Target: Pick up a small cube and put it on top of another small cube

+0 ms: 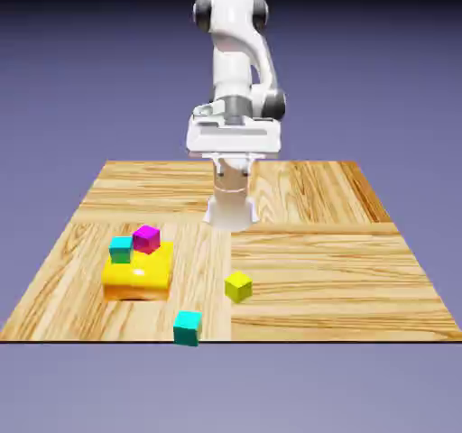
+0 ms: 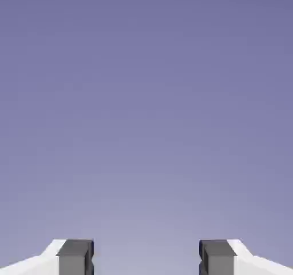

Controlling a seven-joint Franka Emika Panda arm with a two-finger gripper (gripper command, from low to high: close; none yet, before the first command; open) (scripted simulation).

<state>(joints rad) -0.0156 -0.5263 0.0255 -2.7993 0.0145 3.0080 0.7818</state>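
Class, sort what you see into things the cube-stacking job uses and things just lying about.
Job:
- yellow-green cube
- a teal cube (which one, I cannot tell)
- gripper

Lying about:
- magenta cube
- yellow rounded block

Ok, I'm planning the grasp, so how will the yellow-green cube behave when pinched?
The yellow-green cube looks rigid, with crisp edges, so it probably won't squash. Its flat faces suggest it would slide rather than roll if nudged. Being small, it's likely light.
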